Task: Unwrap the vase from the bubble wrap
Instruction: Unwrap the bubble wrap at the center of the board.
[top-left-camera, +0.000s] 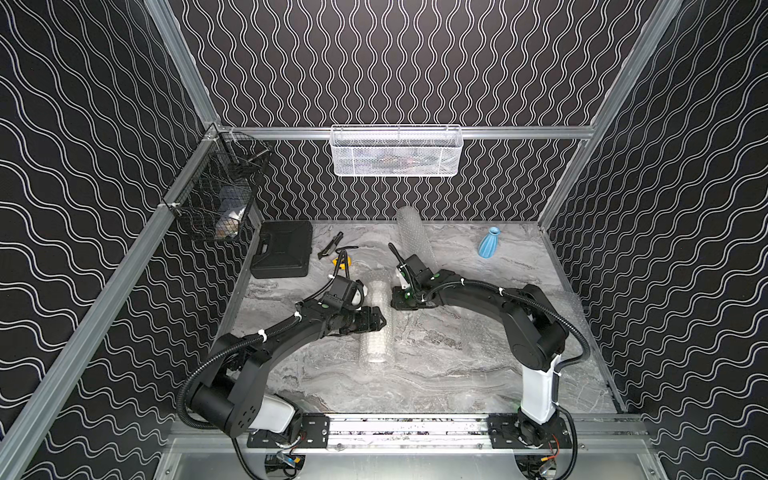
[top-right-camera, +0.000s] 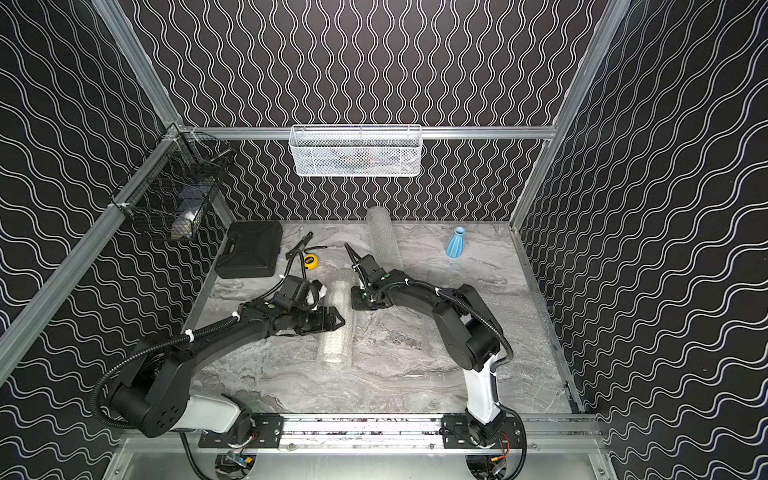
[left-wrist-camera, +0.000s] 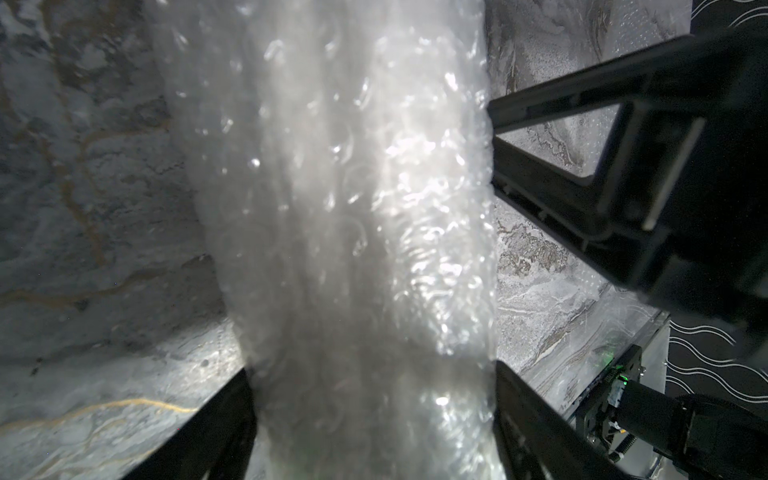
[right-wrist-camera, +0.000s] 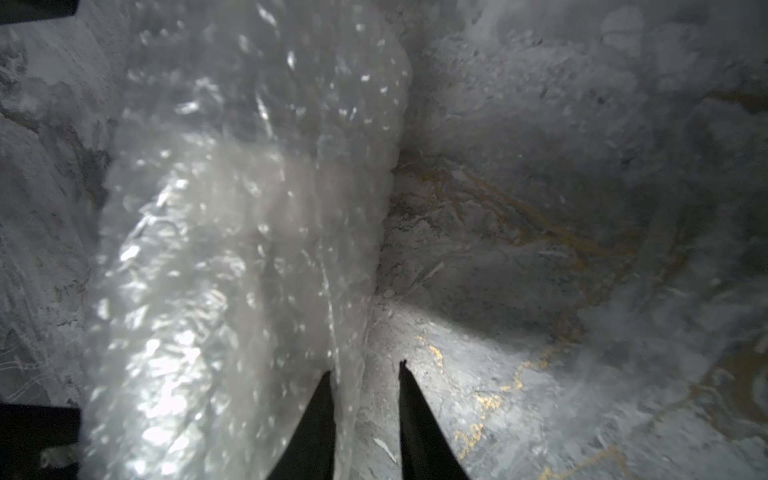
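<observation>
Cannot make out anything inside the bubble wrap (top-left-camera: 376, 347). Clamped by the left gripper (top-left-camera: 377, 321), released by the right gripper (right-wrist-camera: 363, 368), jaws parted. Lying on marble table (top-left-camera: 436, 374) amid wavy-lined walls (top-left-camera: 415, 62).

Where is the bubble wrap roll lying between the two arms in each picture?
In a top view: bubble wrap roll mid-table.
In a top view: mid-table again.
Left wrist: fills the middle.
Right wrist: left half.
Shared landmark: grey marble table underneath.
</observation>
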